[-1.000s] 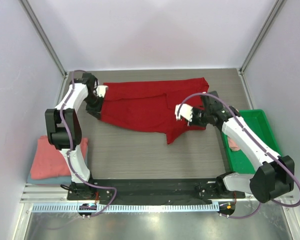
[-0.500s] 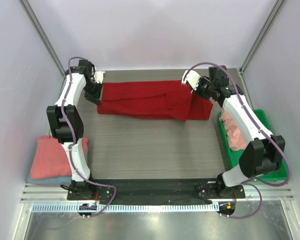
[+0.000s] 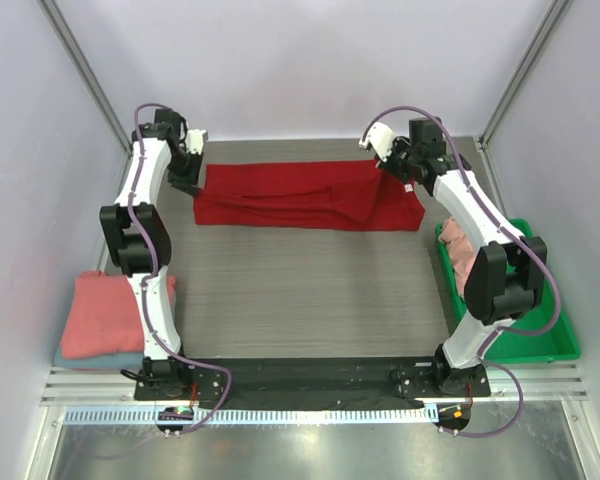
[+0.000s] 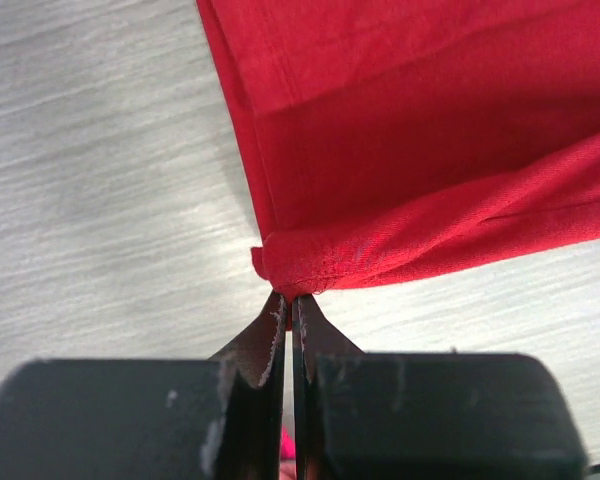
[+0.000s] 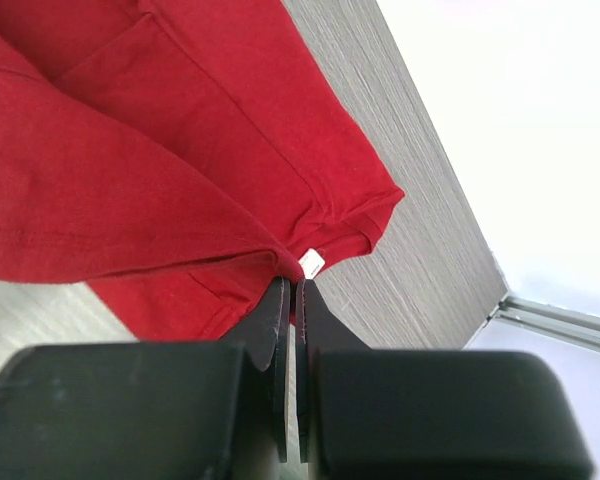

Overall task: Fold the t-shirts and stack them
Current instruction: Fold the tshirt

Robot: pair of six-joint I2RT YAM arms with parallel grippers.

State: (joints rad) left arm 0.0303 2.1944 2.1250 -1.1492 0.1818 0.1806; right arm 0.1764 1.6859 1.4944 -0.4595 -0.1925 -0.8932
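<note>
Far left, near edge of counter (image 3: 300, 290): folded salmon-pink shirt (image 3: 105, 315) lying on top of a pale blue-grey shirt (image 3: 95, 358).

Left fingers (image 4: 267, 335) pressed together, pinching the left end of the red shirt (image 3: 300, 195); cloth bunched at the tips.

Red shirt lies as a long folded band across the far part of the counter.

Right fingers (image 5: 277, 315) pressed together on its right end, beside a small white tag (image 5: 312, 263).

Far right: green tray (image 3: 540, 335), second salmon-pink shirt (image 3: 462, 258) crumpled at its far end.

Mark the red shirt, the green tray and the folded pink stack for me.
red shirt (image 3: 290, 195), top view, middle of cloth
green tray (image 3: 538, 343), top view, bare floor
pink stack (image 3: 105, 315), top view, top layer
</note>
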